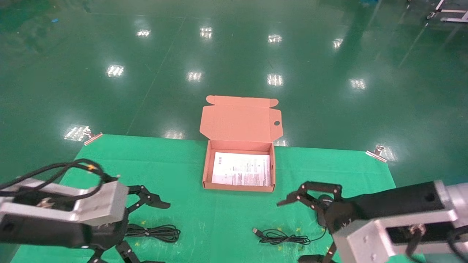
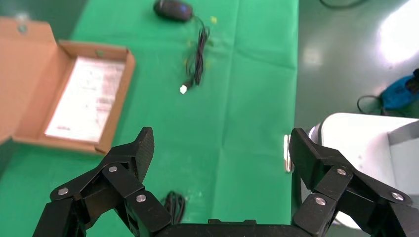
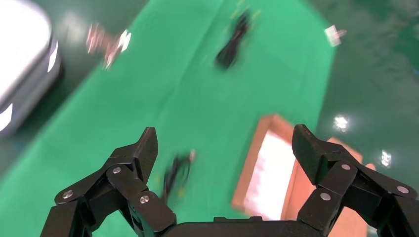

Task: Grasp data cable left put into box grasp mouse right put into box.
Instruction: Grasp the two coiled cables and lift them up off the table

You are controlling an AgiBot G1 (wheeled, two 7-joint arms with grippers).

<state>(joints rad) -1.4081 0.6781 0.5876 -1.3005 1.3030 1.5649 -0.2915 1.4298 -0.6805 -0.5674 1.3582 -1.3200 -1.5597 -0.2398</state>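
The data cable (image 1: 157,232), a flat black bundle, lies on the green cloth at front left. My left gripper (image 1: 151,232) is open, high above the cloth; one end of the bundle shows in the left wrist view (image 2: 174,205) beside a finger. The orange-brown box (image 1: 206,171) stands open at the middle with a white leaflet (image 1: 241,169) inside. The black mouse (image 2: 173,9) with a blue-lit wheel lies at front right, mostly hidden in the head view behind my open, empty right gripper (image 1: 290,232). Its cord (image 1: 281,238) and USB plug (image 1: 256,231) lie in front of the box.
The green cloth (image 1: 219,219) is held by metal clips at the far left corner (image 1: 91,137) and far right corner (image 1: 376,153). Beyond the far edge is glossy green floor. The box lid (image 1: 239,118) stands up behind the box.
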